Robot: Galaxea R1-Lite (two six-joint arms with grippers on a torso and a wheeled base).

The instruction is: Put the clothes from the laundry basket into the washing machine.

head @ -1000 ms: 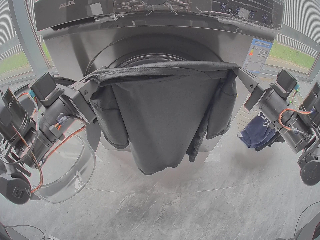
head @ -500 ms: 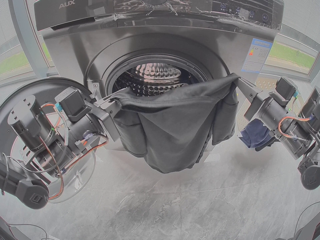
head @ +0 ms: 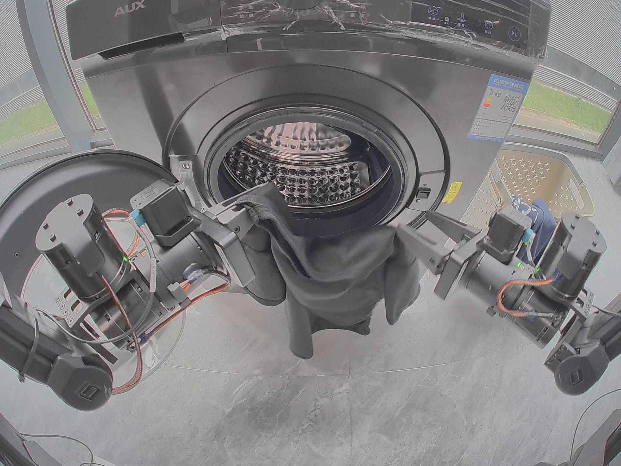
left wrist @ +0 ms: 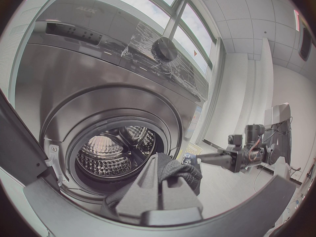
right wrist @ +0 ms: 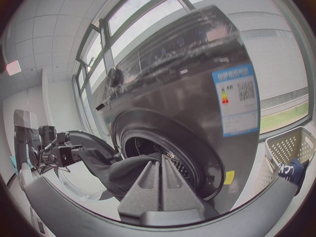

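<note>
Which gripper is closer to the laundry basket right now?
Right. The right gripper is right of the drum opening, toward the basket; the left gripper is left of it, by the door. Only the left holds the garment.

The washing machine (head: 142,98) is showing a brushed, satin grey metal front. Wrinkled clear plastic film (head: 388,8) is glinting over part of its glossy dark panel (head: 142,8). Inside, the drum (head: 297,163) is gleaming as polished, perforated steel. The dark grey garment (head: 330,273) is looking like soft, matt cloth. The laundry basket (head: 540,176) is appearing as matt beige perforated plastic. The floor (head: 349,396) is shining like smooth, marbled stone tile, and the clear bowl (head: 158,347) of the door is reflecting glossily.
</note>
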